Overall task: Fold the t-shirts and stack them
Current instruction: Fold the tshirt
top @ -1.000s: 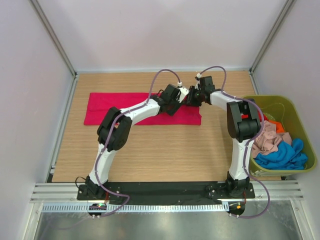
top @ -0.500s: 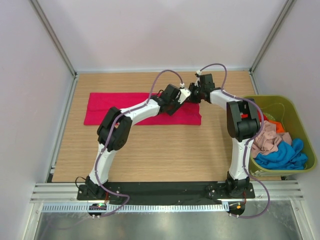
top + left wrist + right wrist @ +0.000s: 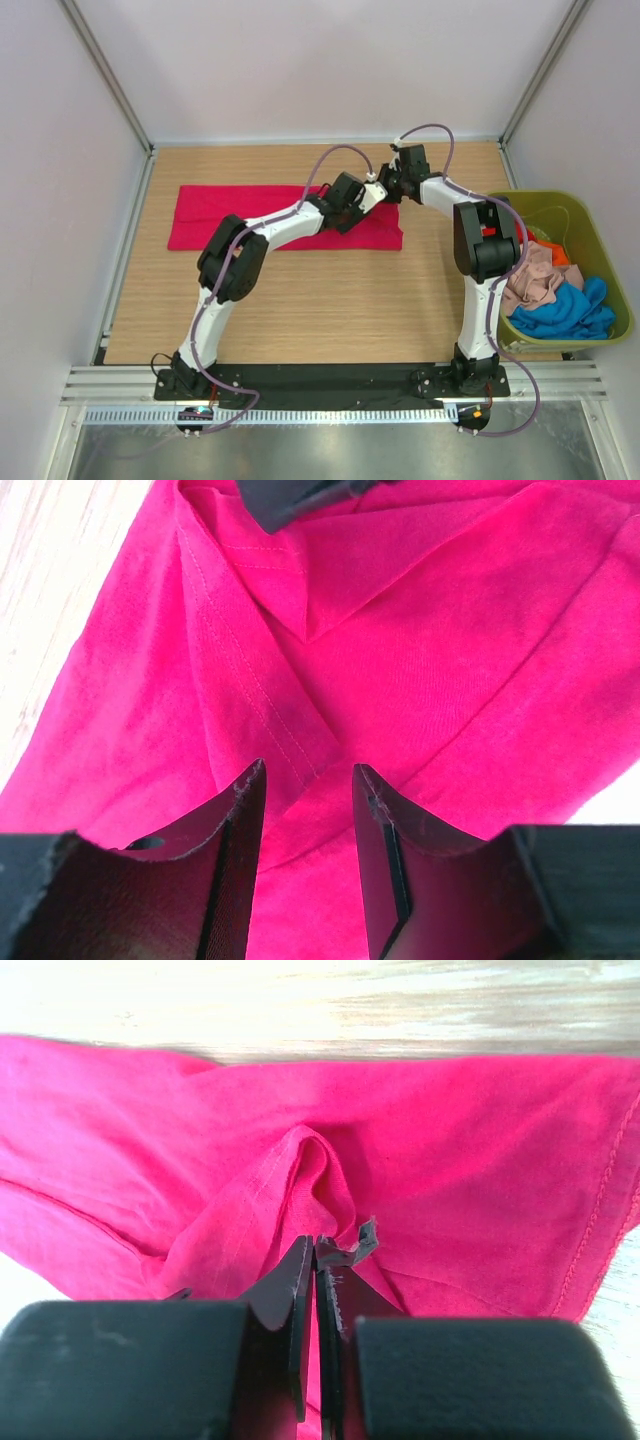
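Working the far right corner of the crimson t-shirt (image 3: 200,215), the two arms are meeting nose to nose over the far half of the desk (image 3: 300,310), where the garment is lying spread as a long flat band running left to right. The right gripper (image 3: 315,1245) is pinching a raised ridge of the red cloth, its jaws drawn almost together on the fold. The left gripper (image 3: 305,775) is hovering just beside it with jaws standing partway apart, straddling a stitched seam but not, as far as its wrist view is showing, closing on anything. The job is looking to be in its early stretch: this first shirt is appearing folded lengthwise into a strip but is not yet brought down to a compact packet, and no stack is showing anywhere on the desk. Three more are waiting crumpled in the olive-green tub (image 3: 550,215) at the right edge: a beige-pink t-shirt (image 3: 535,275), a blue t-shirt (image 3: 570,310) nearer the arm bases, and an orange-red t-shirt (image 3: 560,252) peeking out behind. The crimson cloth is looking soft and matte, lying mostly smooth, with light creases and a hemmed edge gathering around the pinch.
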Tool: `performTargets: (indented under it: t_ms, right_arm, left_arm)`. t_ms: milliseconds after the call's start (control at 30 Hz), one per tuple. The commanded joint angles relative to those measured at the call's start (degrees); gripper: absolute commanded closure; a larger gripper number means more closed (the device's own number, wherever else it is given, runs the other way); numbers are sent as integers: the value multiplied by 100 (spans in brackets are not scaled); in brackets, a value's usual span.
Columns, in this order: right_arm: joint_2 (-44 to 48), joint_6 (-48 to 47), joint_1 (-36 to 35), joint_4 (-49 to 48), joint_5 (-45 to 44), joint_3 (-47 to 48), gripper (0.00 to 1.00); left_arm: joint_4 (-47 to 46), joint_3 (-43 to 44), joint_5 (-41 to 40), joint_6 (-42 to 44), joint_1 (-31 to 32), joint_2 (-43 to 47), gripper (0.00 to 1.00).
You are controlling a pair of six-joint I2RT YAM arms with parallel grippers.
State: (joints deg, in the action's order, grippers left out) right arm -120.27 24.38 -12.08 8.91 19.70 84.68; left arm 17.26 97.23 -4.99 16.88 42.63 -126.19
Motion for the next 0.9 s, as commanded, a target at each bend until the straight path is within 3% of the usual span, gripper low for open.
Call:
performTargets:
  t_ms: [0, 133, 233, 267, 333, 433, 867]
  right_arm:
    - [21, 14, -23, -56, 16, 285, 91]
    - [-14, 14, -23, 6, 16, 364, 92]
    - [-41, -4, -14, 23, 16, 426, 94]
    - [-41, -4, -14, 23, 16, 426, 95]
    - [-58, -30, -14, 15, 33, 417, 98]
    - [-84, -39, -14, -3, 42, 417, 99]
    - [-23, -258, -23, 41, -133, 277, 99]
  left_arm:
    - [-214, 217, -151, 96, 26, -195, 59]
    - [-205, 331, -300, 148, 26, -318, 61]
    - [-205, 472, -449, 175, 26, -415, 72]
    - [-205, 490, -476, 175, 17, -415, 82]
    - [-223, 507, -511, 175, 17, -389, 93]
    - [-258, 464, -599, 140, 17, -345, 99]
    - [-591, 358, -231, -721, -290, -99, 100]
